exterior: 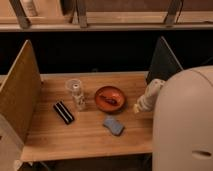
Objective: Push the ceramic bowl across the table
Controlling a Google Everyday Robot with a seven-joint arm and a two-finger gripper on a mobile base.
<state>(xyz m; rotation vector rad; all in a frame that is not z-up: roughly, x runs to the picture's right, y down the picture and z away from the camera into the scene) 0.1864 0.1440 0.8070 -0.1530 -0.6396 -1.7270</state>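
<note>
Nearest: the white arm shell [182,125]. It fills the lower right corner, is cut off by the right and bottom edges, and hides the table's [65,137] right front corner.

Sponge [114,125]: blue. It is laid flat in front of the bowl [110,98], near it but apart.

Black block [63,111]: oblong and set at a slant. It is found to the bowl's left and somewhat nearer the front edge, well apart from the bowl.

Gripper [137,107]: seen at the end of the pale forearm [151,92], low over the table and just beside the bowl's right rim. Contact with the rim cannot be confirmed. Whether it is apart or together cannot be told.

Bowl: orange-red and shallow. It is set on the table slightly right of centre. A dark shape is seen inside it, but what it is cannot be made out.

Clear item [78,100]: upright, left of the bowl, near it but not touching. Its kind is not discernible.

Cup [73,85]: clear glass. It is placed left of the bowl and a little behind it, directly behind the clear item.

Left panel [17,90]: tan and upright, far left of the bowl.

Right panel [162,62]: dark. It stands behind and right of the bowl, and its lower part is hidden by the forearm.

Rail [105,26]: it runs across behind the bowl, above a dark gap.
</note>
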